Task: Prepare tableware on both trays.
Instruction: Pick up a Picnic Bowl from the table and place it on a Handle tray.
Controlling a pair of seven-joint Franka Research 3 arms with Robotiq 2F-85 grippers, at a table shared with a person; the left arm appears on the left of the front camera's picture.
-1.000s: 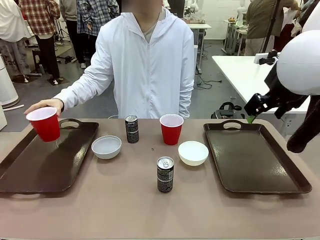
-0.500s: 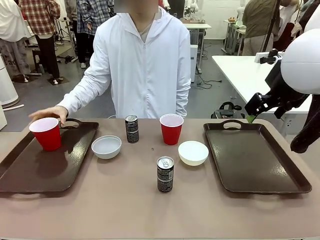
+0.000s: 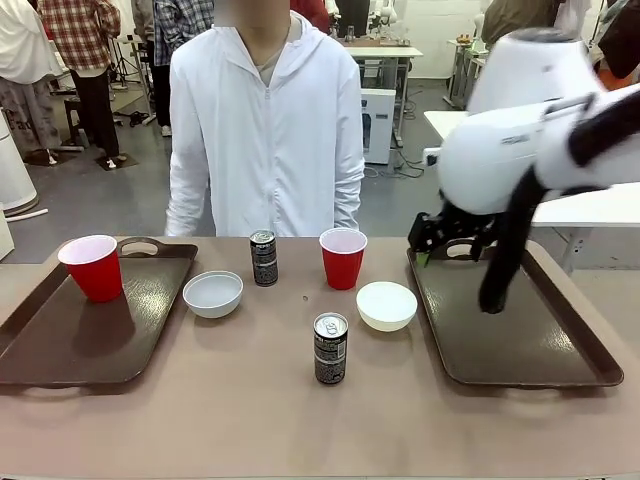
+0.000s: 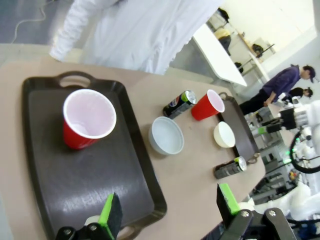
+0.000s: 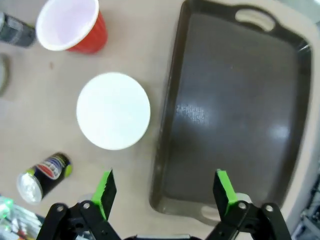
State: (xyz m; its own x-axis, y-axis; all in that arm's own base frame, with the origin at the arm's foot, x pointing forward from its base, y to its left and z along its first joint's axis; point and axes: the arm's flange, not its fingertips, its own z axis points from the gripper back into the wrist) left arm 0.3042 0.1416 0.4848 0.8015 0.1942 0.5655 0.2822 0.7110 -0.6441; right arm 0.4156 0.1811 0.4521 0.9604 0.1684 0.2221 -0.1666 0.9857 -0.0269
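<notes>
Tan tabletop [image 3: 220,420], brown trays [image 3: 70,345] [image 3: 545,340], crowded workshop behind

Beyond the right gripper [image 3: 425,255] a white table [image 3: 480,140] stands on a grey floor [image 3: 120,190]. Dark cables [image 3: 410,165] lie on the floor just behind the gripper. Farther back from it, a second white table [image 3: 385,52] stands before a pale wall [image 3: 430,25], with a white cabinet [image 3: 378,120] beneath it. Under the gripper and off to its left spreads a light brown tabletop [image 3: 250,420]. The light is bright, even and indoor.
</notes>
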